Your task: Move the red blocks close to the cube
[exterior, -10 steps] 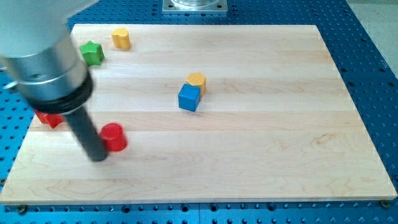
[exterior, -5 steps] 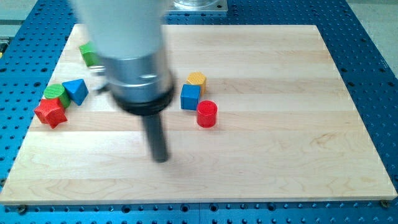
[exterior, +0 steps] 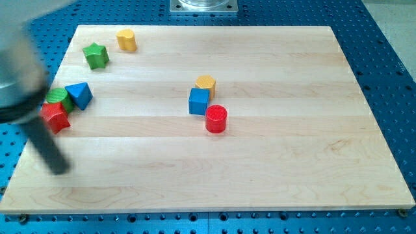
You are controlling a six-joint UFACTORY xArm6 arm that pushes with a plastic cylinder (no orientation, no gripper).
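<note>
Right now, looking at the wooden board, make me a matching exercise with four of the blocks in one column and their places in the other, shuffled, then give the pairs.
Things:
1. red cylinder block
2. red star block
3. yellow heart block
4. green star block

Places:
A. near the board's top edge, left part
B. just below and right of the blue cube
C. left edge, beside my tip's rod
D. just below and left of the top yellow block

Pairs: 1-B, 2-C, 3-A, 4-D
</note>
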